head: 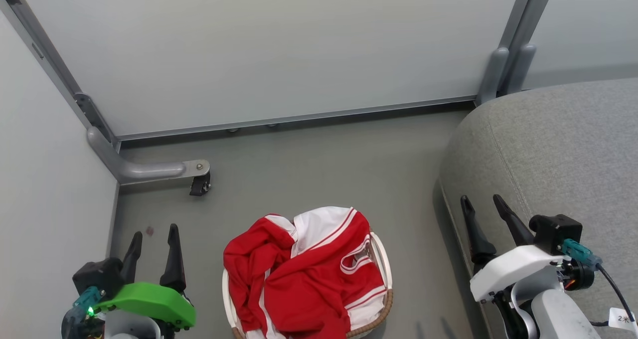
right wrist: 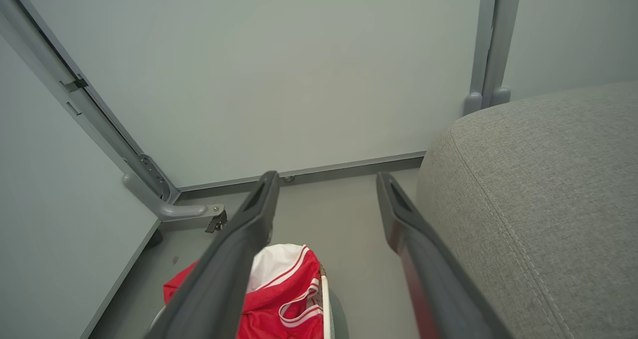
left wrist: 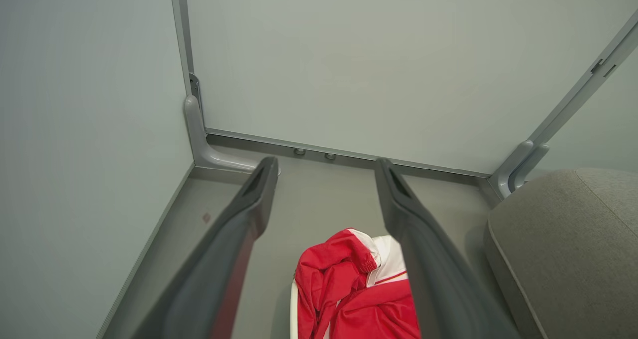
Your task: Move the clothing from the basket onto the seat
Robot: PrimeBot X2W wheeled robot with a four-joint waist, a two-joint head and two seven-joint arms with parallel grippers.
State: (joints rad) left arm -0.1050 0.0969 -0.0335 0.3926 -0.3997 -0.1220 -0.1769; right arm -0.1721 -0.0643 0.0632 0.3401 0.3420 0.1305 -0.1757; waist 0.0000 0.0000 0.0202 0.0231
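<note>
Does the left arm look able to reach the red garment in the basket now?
Probably yes: the left tool is open beside the basket, only floor between them, and the red garment lies heaped on top, uncovered.

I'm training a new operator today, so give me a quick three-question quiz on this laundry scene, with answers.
1. Which gripper is nearer the grey sofa seat: A, left gripper; B, right gripper?
2. Fill in: the red-and-white garment is heaped in the ____.
3. True or false: the left gripper grips the garment.
Key: 1 B; 2 basket; 3 false, both grippers stand open.
</note>
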